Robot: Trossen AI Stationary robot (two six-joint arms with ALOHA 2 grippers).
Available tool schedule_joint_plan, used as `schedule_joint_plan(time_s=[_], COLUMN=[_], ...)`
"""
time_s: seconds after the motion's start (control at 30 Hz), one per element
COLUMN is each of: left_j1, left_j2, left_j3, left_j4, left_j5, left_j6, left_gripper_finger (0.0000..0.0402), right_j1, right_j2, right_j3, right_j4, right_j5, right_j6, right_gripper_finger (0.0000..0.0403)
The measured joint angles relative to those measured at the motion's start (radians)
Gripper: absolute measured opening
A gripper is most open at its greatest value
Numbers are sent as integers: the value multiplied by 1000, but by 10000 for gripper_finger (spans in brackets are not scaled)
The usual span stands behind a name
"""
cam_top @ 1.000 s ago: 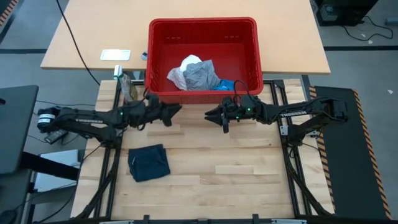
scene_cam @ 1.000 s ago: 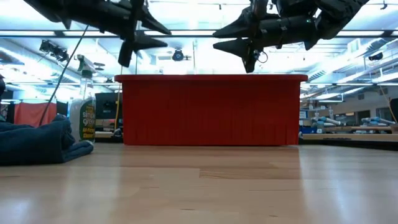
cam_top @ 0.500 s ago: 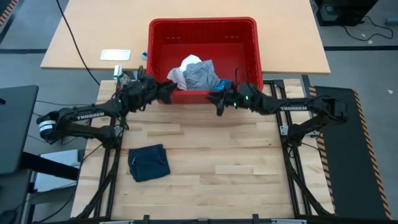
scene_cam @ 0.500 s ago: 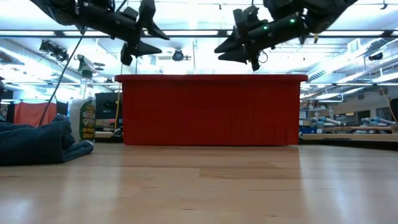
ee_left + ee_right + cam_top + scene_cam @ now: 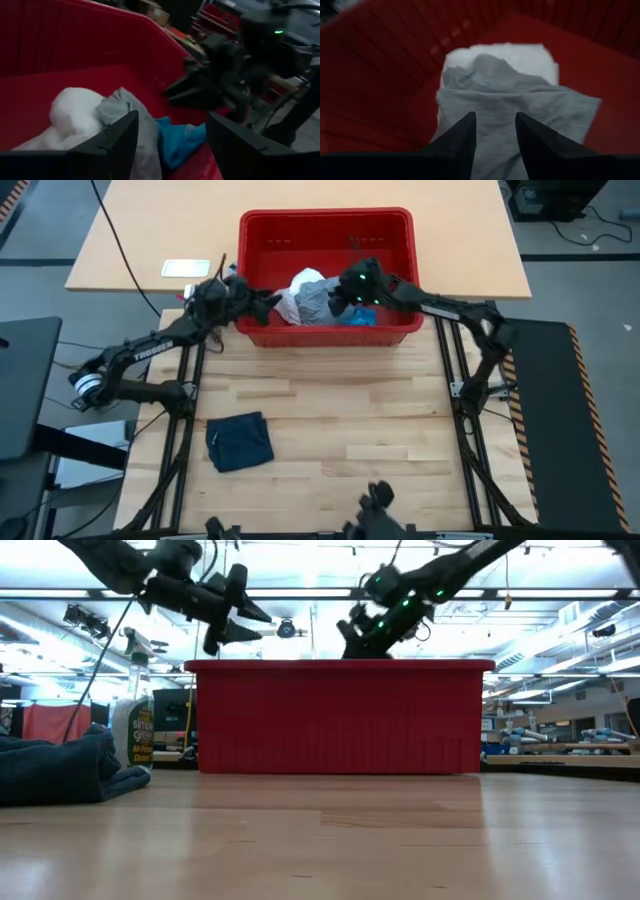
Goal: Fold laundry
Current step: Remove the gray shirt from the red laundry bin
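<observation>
Scene: two robot arms reach over the rim of a red basket [image 5: 400, 240] at the far edge of a wooden table [image 5: 380, 430], where unfolded laundry waits in a heap

Grey cloth: the grey cloth [image 5: 322, 302] lies on top of the heap in the near half of the basket, partly over the white cloth [image 5: 300, 288] and beside a bright blue piece [image 5: 360, 317]; being uppermost, it looks the likely next pick

Right gripper: the right gripper [image 5: 345, 295] hangs over the basket just beside the heap, its fingers [image 5: 457, 137] parted narrowly and pointing down at the grey cloth, which fills the gap between them in the right wrist view; nothing is held, and contact cannot be told

Left gripper: the left gripper [image 5: 262, 305] sits at the basket's left wall with its fingers spread wide and empty, aimed across at the same heap (white and grey cloth lie straight ahead of it in the left wrist view, near but apart)

Why both: two arms closing on one soft piece suggests a lift by two edges, so it can be spread flat for folding

Navy cloth: the navy cloth [image 5: 240, 442] lies on the table's near left, folded into a rough square, well apart from both grippers

Stage: early, by the look of it, with most pieces not yet out of the basket
</observation>
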Motion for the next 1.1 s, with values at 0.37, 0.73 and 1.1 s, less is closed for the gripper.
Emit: schedule_joint_plan(time_s=[0.37, 0.73, 1.1], left_j1=[105, 199, 206], left_j2=[123, 206, 218], left_j3=[77, 148, 188], left_j4=[-44, -52, -73], left_j5=[123, 241, 251], left_j6=[139, 209, 226], left_gripper_finger=[233, 233, 233], right_j1=[-129, -169, -161], right_j2=[219, 323, 104], right_j3=[211, 211, 209], right_j4=[-222, -240, -264], right_j5=[-117, -299, -270], right_j6=[69, 108, 94], right_gripper_finger=[244, 105, 20])
